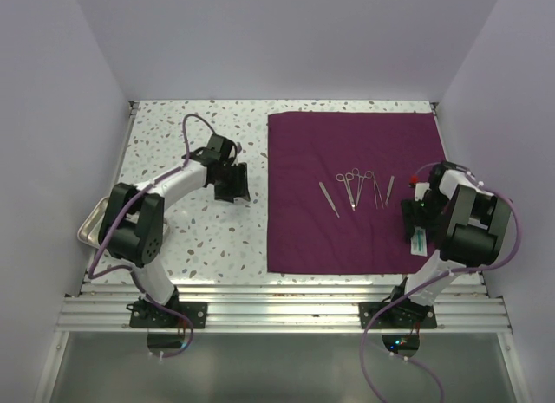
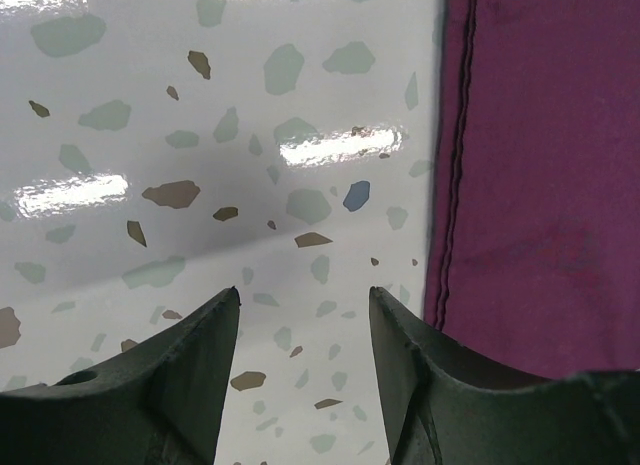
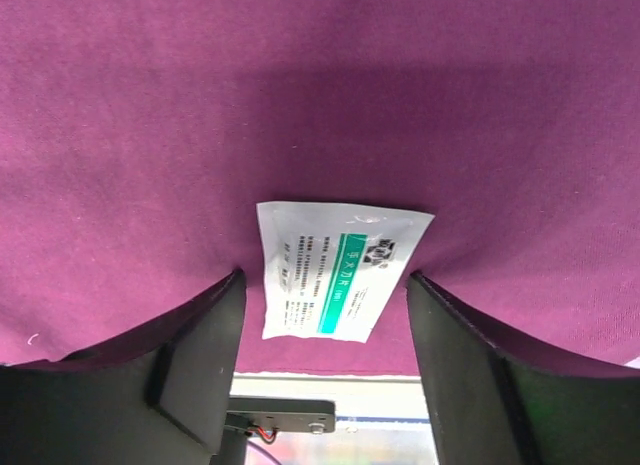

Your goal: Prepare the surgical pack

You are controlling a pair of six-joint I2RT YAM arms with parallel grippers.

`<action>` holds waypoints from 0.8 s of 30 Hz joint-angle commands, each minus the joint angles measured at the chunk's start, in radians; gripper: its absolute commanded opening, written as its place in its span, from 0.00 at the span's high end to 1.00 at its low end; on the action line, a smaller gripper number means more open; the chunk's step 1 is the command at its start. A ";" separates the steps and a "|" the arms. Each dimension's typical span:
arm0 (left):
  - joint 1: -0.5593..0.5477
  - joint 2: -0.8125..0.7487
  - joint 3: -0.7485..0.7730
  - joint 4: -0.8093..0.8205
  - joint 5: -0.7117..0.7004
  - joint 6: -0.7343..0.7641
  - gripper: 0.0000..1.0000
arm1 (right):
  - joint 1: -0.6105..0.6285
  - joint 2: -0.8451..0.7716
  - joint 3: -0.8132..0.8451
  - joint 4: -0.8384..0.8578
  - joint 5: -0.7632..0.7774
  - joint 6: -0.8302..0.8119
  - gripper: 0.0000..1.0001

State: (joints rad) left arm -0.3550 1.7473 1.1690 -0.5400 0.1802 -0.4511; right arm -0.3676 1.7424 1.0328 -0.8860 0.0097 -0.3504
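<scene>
1. I see the surgical pack (image 1: 347, 238) spread flat on the right half of the table (image 1: 199, 238), with steel instruments (image 1: 354, 188) in a row on it.
2. My left gripper (image 2: 303, 295) hangs over bare table just beside the cloth's left hem, jaws spread and empty.
3. My right gripper (image 3: 322, 276) has its jaws spread either side of a white packet (image 3: 335, 247) lying on the cloth, not touching it.
</scene>
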 commanded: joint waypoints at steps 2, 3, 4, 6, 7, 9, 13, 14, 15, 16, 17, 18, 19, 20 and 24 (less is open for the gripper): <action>0.002 0.014 0.034 0.018 0.021 0.026 0.42 | -0.014 0.022 -0.002 -0.002 -0.050 -0.039 0.35; 0.004 0.015 0.034 0.020 0.022 0.026 0.42 | -0.016 0.020 -0.002 -0.002 -0.050 -0.041 0.37; 0.004 0.017 0.034 0.020 0.024 0.026 0.42 | -0.016 0.020 -0.002 -0.004 -0.050 -0.041 0.40; 0.002 0.018 0.037 0.020 0.024 0.026 0.42 | -0.019 0.016 -0.005 -0.002 -0.053 -0.041 0.43; 0.004 0.020 0.037 0.020 0.027 0.028 0.42 | -0.019 0.013 -0.007 -0.002 -0.054 -0.042 0.44; 0.004 0.024 0.037 0.021 0.030 0.026 0.42 | -0.021 0.005 -0.008 -0.001 -0.053 -0.044 0.48; 0.004 0.026 0.040 0.018 0.033 0.025 0.42 | -0.024 -0.007 -0.008 -0.004 -0.054 -0.044 0.56; 0.004 0.024 0.040 0.017 0.031 0.025 0.42 | -0.024 -0.010 -0.005 -0.005 -0.060 -0.042 0.56; 0.002 0.024 0.040 0.018 0.031 0.023 0.42 | -0.024 -0.015 -0.004 -0.010 -0.065 -0.042 0.57; 0.004 0.024 0.040 0.018 0.034 0.023 0.42 | -0.025 -0.020 -0.002 -0.008 -0.071 -0.041 0.58; 0.004 0.024 0.038 0.018 0.038 0.020 0.42 | -0.024 -0.023 -0.002 -0.008 -0.073 -0.039 0.59; 0.004 0.027 0.038 0.020 0.041 0.019 0.42 | -0.024 -0.027 -0.002 -0.010 -0.074 -0.036 0.60; 0.004 0.027 0.038 0.020 0.047 0.017 0.42 | -0.025 -0.033 -0.002 -0.011 -0.077 -0.036 0.61; 0.002 0.027 0.037 0.020 0.048 0.017 0.42 | -0.024 -0.040 0.000 -0.011 -0.074 -0.036 0.61; 0.002 0.024 0.037 0.015 0.053 0.012 0.42 | -0.024 -0.063 0.007 -0.019 -0.070 -0.032 0.62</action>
State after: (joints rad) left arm -0.3550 1.7695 1.1706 -0.5404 0.2115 -0.4496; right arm -0.3893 1.7306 1.0325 -0.8902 -0.0208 -0.3595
